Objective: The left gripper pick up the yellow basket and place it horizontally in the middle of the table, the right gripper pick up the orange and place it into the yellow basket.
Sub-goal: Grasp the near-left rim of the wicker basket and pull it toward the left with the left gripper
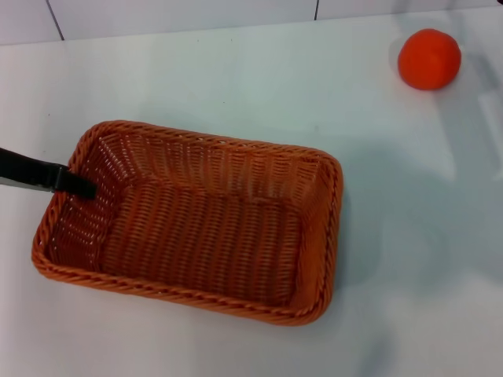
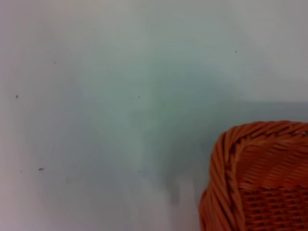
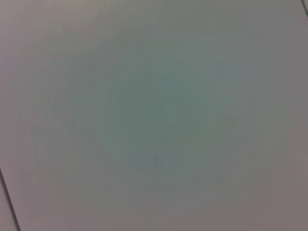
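The yellow basket (image 1: pixel 196 228), an orange-brown woven rectangle, lies flat and lengthwise on the white table (image 1: pixel 236 78), a little left of the middle; it is empty. One corner of it shows in the left wrist view (image 2: pixel 255 178). My left gripper (image 1: pixel 78 185) comes in from the left edge and reaches over the basket's left rim, its black tip just inside the wall. The orange (image 1: pixel 428 59) sits on the table at the far right, well apart from the basket. The right gripper is out of view; the right wrist view shows only a bare surface with dark seams.
A tiled wall line runs along the table's far edge (image 1: pixel 181 31). Bare tabletop (image 1: pixel 416 236) lies between the basket and the orange, and to the right of the basket.
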{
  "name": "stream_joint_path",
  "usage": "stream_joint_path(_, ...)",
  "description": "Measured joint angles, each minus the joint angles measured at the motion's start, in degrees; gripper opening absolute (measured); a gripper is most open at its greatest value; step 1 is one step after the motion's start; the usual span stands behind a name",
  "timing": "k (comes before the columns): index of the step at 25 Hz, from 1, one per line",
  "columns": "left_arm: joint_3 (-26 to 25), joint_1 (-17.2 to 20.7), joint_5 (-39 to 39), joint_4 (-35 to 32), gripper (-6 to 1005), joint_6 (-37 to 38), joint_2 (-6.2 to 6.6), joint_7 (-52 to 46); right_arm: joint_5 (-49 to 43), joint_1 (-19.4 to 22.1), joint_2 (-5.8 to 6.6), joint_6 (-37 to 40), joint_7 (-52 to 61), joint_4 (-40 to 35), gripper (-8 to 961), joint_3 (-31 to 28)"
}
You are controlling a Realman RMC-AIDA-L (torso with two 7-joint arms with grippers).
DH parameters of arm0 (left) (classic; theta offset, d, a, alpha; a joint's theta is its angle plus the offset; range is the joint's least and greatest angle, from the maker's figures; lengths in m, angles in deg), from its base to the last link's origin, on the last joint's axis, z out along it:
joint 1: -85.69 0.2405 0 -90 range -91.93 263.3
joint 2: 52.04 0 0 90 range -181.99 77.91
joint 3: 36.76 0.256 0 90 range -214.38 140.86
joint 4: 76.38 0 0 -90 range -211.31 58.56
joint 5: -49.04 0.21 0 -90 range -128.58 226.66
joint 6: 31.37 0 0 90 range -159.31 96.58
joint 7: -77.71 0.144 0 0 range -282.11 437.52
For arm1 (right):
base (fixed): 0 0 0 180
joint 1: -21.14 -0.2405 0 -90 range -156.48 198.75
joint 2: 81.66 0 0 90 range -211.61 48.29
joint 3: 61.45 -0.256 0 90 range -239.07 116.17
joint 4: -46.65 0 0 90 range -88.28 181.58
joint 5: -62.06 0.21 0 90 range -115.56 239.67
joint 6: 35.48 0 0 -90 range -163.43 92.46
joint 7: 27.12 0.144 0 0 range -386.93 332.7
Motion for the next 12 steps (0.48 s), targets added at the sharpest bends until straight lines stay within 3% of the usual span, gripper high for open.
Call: stream_joint_path(12, -0.96, -0.07, -1.16, -1.24, 202, 0.90, -0.63, -0.09, 0.00, 0.37, 0.00, 0.05, 0.00, 0.24, 924, -0.71)
